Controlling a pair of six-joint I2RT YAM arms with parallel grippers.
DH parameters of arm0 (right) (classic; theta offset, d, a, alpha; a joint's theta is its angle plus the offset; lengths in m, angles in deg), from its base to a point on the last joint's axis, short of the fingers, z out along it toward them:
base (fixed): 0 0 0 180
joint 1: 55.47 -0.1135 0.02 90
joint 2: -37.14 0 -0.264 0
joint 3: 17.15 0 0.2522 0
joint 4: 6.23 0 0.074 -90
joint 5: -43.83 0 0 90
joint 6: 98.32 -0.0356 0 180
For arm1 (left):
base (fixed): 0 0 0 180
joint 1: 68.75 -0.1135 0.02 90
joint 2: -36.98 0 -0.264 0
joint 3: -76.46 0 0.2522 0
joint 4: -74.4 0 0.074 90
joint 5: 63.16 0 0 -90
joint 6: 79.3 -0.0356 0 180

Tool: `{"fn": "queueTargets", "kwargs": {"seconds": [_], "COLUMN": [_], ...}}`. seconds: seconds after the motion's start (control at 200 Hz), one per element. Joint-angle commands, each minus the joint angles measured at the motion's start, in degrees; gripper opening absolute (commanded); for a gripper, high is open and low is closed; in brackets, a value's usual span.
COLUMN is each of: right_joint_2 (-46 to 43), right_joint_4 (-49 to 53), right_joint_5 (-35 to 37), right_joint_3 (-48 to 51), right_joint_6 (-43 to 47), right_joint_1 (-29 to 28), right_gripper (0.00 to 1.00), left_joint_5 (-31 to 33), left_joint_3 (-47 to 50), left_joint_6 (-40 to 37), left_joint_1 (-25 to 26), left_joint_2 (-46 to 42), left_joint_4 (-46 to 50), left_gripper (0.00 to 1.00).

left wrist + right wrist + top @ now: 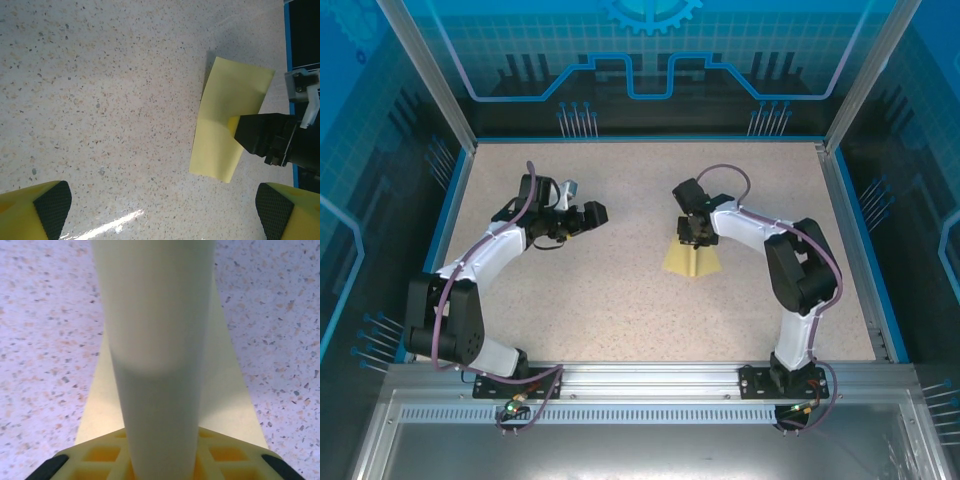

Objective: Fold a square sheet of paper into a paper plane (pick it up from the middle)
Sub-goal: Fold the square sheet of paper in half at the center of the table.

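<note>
Left arm bends inward, its left pincer (pixel 588 215) spread wide and hovering over the worktop (pixel 620 300). Across to the right arm, wrist tipped down: the right pincer (pixel 695 238) pinches the square sheet of paper (pixel 692 262) at its middle. The pale yellow sheet is humped into a ridge, right of centre. One sheet, two arms.

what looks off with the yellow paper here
The square sheet of paper is not lying flat: the right gripper pinches its middle, so it humps into a ridge with both sides sloping down to the table.
</note>
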State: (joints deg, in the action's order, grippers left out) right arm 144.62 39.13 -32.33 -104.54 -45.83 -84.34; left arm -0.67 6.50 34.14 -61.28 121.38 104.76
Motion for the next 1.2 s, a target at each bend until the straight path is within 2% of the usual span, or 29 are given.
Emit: {"fn": "queueTargets", "kwargs": {"seconds": [0.0, 0.11, 0.315, 0.395, 0.5, 0.675, 0.845, 1.195], "right_joint_2": [-3.4, -5.4, -8.4, -8.6, -7.5, -5.7, -6.1, -4.7], "right_joint_4": [-1.0, -3.6, -15.0, -22.8, -28.3, -26.9, -21.6, -16.8], "right_joint_5": [-4.1, -9.4, -27.3, -34.4, -40.9, -44.5, -43.8, -46.1], "right_joint_3": [-1.2, -1.8, -0.6, 2.1, 4.9, 9.5, 13.0, 17.5], "right_joint_6": [-1.1, -2.5, -8.2, -11.9, -13.4, -9.4, -3.2, 7.4], "right_joint_1": [-1.5, -2.4, -3.2, -3.0, -2.8, -1.5, -0.3, 4.5], "right_gripper": [0.27, 0.26, 0.26, 0.26, 0.26, 0.26, 0.26, 0.27], "left_joint_5": [-1.1, -0.9, -1.1, -1.7, -3.4, -4.9, -6.3, -4.5], "left_joint_3": [-2.2, -2.2, -3.5, -4.1, -4.4, -2.4, 1.2, 7.5], "left_joint_6": [-0.4, 0.5, 0.5, 0.4, 0.8, 1.7, 4.1, 9.9], "left_joint_1": [-0.3, -1.2, -2.6, -2.7, -2.6, -2.6, -1.2, 7.7], "left_joint_2": [-2.6, -4.7, -10.3, -12.1, -13.6, -14.2, -13.8, -11.3], "left_joint_4": [3.3, 4.9, 9.4, 10.8, 11.6, 10.6, 6.6, -4.1], "left_gripper": [0.99, 0.99, 0.99, 0.99, 0.99, 0.99, 0.99, 0.98]}}
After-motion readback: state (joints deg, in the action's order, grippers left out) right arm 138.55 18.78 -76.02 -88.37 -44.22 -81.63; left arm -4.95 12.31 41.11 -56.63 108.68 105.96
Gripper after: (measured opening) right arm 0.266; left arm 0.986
